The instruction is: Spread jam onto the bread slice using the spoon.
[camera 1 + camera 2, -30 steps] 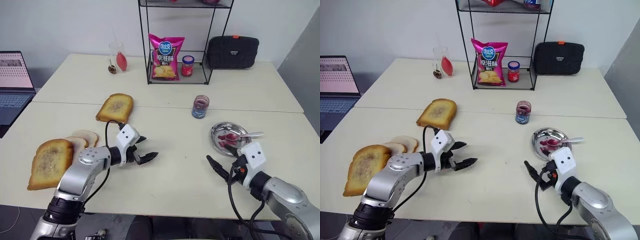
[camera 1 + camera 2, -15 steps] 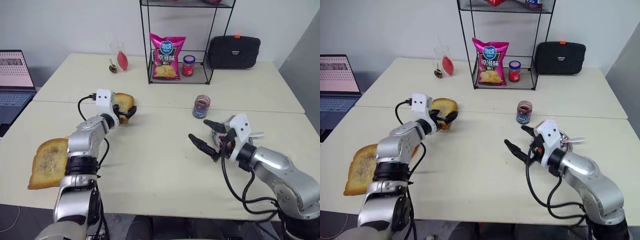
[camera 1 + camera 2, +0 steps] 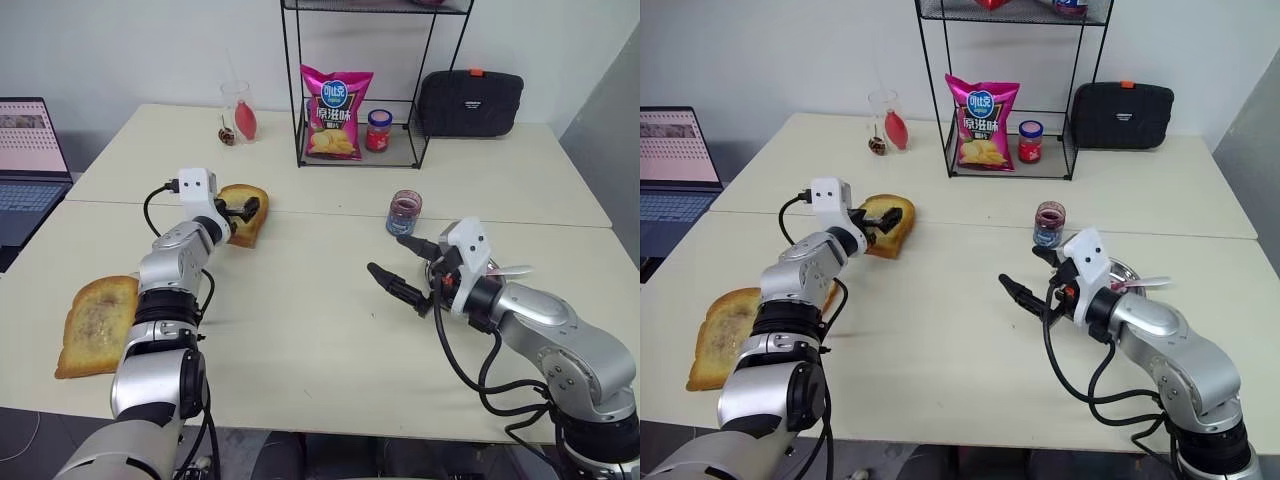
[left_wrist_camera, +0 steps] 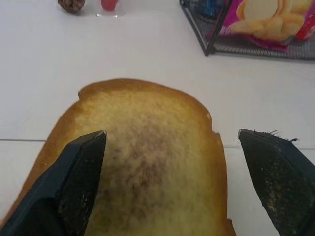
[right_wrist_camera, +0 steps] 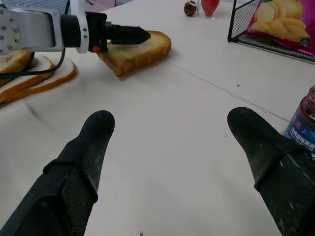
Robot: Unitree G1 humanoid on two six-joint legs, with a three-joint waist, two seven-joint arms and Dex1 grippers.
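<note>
The left end effector point(image 3: 243, 209) reaches over the bread slice point(image 3: 247, 216) with its two black fingers spread wide — one to each side of the slice's near edge in the left wrist view, gripping nothing. The right end effector point(image 3: 400, 270) hangs above bare tabletop point(image 3: 300, 330) near the middle, fingers equally wide and empty, pointing toward the robot's left. Just beside it stands the jam point(image 3: 402, 213), a short clear glass jar with a blue label whose print is too small to read; the spoon point(image 3: 508, 268) pokes its handle out from behind that wrist, well apart from the bread slice.

On a black wire rack point(image 3: 352, 100) at the back stand a pink chip bag point(image 3: 334, 112), printed with white Chinese characters on a blue emblem, and a blue-lidded jar point(image 3: 377, 130). A black case point(image 3: 468, 102) sits beside the rack; a clear glass point(image 3: 237, 111) stands to its other side. A larger toasted slice point(image 3: 98, 325) lies near the robot's left edge. The pale tabletop is two surfaces joined along a seam, set against a white wall — an open laptop point(image 3: 25, 165) rests on a separate surface at the far left.
</note>
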